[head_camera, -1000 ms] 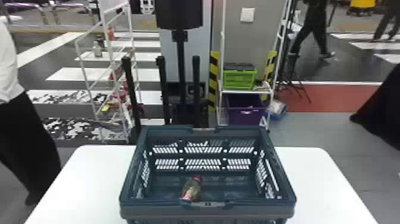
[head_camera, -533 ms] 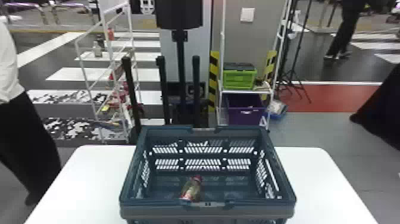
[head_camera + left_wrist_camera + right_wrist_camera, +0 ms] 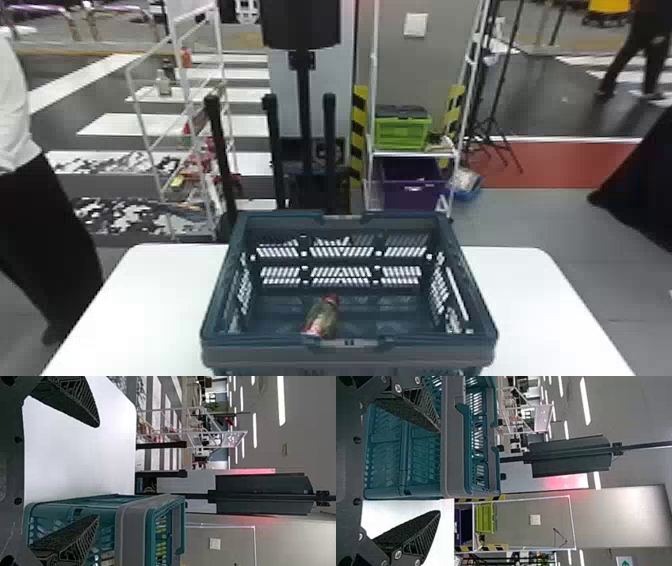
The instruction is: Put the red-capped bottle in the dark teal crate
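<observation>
1. Grippers, both black and two-fingered, are spread wide with nothing held. In the left wrist view, the left gripper (image 3: 98, 471) has the white tabletop between its fingers and the crate beyond one of them. In the right wrist view, the right gripper (image 3: 440, 471) likewise has the crate past one finger and bare tabletop past the other. Whether any finger touches the crate, I cannot tell.

2. White table (image 3: 150, 290), the largest thing in the work area, sits unchanged over the last second in the head view, with the crate at its middle.

3. Dark teal crate (image 3: 430, 356), open-topped with slotted walls, stands upright and has not shifted in that time.

4. Red-capped bottle (image 3: 325, 320) is inside the crate, tipped over, close to the near wall and a little left of centre. It also keeps its place: no roll or slide is seen, so it seems settled. Whether it touches the near wall is unclear.

5. Red cap (image 3: 330, 299), the smallest detail, points toward the crate's far side. With the bottle at rest inside, the task looks complete. All that seems left is drawing both arms clear, carefully, since an open finger could snag the rim and drag the crate.
</observation>
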Tool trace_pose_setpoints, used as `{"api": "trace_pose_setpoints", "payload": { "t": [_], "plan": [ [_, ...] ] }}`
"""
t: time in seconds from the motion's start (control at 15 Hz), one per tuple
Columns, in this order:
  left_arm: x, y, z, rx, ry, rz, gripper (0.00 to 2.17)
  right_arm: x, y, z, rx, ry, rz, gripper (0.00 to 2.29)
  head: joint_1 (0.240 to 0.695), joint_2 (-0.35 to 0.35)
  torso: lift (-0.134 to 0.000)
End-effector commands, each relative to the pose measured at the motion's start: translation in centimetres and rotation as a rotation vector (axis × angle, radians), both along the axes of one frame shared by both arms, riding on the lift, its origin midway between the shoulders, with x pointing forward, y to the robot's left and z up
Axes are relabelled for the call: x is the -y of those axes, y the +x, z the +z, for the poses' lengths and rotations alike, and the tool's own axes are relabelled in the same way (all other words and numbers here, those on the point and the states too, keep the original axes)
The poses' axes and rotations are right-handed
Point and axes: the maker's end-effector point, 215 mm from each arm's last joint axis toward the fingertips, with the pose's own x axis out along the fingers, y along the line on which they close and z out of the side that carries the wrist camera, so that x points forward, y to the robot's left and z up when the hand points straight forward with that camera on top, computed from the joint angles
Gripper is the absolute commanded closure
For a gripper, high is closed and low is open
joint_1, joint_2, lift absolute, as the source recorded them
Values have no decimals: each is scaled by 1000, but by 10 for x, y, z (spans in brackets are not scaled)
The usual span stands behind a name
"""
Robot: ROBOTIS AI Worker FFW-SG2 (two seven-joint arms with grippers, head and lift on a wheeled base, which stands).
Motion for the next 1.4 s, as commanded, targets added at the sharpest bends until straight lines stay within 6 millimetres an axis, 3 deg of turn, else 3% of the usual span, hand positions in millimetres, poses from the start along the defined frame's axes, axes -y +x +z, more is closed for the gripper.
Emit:
{"api": "trace_pose_setpoints", "payload": {
  "t": [0.0, 1.33],
  "plan": [
    [0, 0, 1, 3, -2, 1, 70, 0, 0, 0, 0, -1, 2, 154, 499, 0, 0],
    [1, 1, 4, 10, -1, 1, 70, 0, -1, -4, -7, -1, -1, 154, 499, 0, 0]
  ]
}}
